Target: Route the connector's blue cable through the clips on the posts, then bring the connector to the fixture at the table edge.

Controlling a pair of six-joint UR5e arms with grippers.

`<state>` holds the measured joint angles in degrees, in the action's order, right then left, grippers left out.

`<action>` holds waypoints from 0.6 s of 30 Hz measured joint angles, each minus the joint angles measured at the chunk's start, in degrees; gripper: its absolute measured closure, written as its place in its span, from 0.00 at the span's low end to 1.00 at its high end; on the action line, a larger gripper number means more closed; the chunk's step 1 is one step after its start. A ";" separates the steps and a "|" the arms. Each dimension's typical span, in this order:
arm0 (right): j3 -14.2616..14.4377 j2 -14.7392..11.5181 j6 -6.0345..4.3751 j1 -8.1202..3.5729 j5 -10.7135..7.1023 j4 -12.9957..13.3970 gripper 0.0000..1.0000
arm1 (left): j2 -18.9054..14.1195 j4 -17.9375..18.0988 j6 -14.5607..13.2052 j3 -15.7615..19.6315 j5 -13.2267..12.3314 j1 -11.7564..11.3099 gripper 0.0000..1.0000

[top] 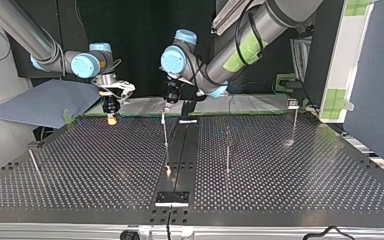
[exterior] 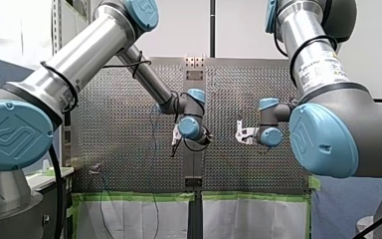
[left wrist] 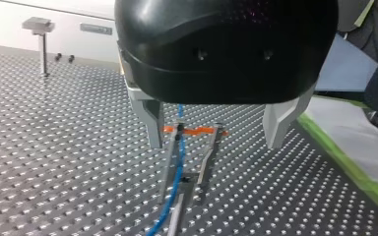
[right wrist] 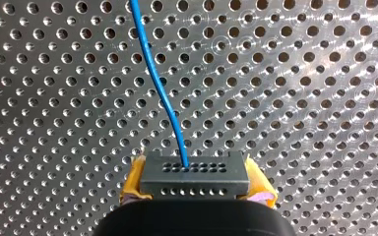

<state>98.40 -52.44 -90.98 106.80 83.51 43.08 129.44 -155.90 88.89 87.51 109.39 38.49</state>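
Observation:
In the right wrist view my right gripper (right wrist: 197, 194) is shut on the grey connector (right wrist: 194, 174), with yellow pads (right wrist: 133, 182) on both sides. The blue cable (right wrist: 160, 93) leaves the connector and runs ahead over the perforated table. In the left wrist view my left gripper (left wrist: 216, 132) hangs open above a clip (left wrist: 192, 147) on a post. Its metal fingers (left wrist: 152, 123) stand either side of the clip, apart from it. The blue cable (left wrist: 177, 167) passes through that clip beside an orange piece. In the top view my right gripper (top: 111, 117) is at the left and my left gripper (top: 166, 107) is over the middle post (top: 165, 132).
More thin posts stand on the table (top: 227, 150), (top: 295, 120), (top: 34, 165). A black fixture plate (top: 172, 198) sits at the near edge in the top view. Another post with a flat head (left wrist: 42, 39) shows beyond my left gripper. Green tape (left wrist: 354, 172) marks the table's side.

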 joint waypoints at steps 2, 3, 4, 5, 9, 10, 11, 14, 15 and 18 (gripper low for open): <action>0.00 0.00 0.00 0.01 0.00 0.00 1.00 | -0.88 0.71 0.66 0.80 0.21 0.00 0.00; 0.00 0.00 0.00 0.01 0.00 0.00 1.00 | -1.29 1.11 1.02 1.20 0.15 0.01 0.00; 0.00 0.00 0.00 0.01 0.00 0.00 1.00 | -1.88 1.68 1.55 1.75 0.02 0.00 0.00; 0.00 0.00 0.00 0.02 0.00 -0.01 1.00 | -2.35 2.12 1.99 2.21 -0.08 -0.01 0.00; 0.00 0.00 0.00 0.03 0.00 -0.01 1.00 | -4.12 3.16 3.22 3.79 -0.38 0.01 0.00; 0.00 0.00 0.00 0.03 0.00 -0.01 1.00 | -4.38 2.99 3.36 4.03 -0.41 0.04 0.00; 0.00 0.00 -0.01 0.03 0.00 -0.01 1.00 | -4.51 2.87 3.46 4.16 -0.48 0.07 0.00; -0.01 0.03 -0.04 0.03 0.00 -0.09 1.00 | -4.69 2.65 3.68 4.45 -1.13 0.24 0.00; -0.01 0.02 -0.05 0.03 0.00 -0.12 1.00 | -4.70 2.63 3.71 4.54 -1.36 0.31 0.00; -0.01 0.03 -0.07 0.04 0.00 -0.16 1.00 | -4.70 2.49 3.86 4.92 -1.82 0.60 0.00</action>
<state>98.40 -52.41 -91.06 106.83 83.50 42.92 124.74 -153.41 92.74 92.43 107.56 39.09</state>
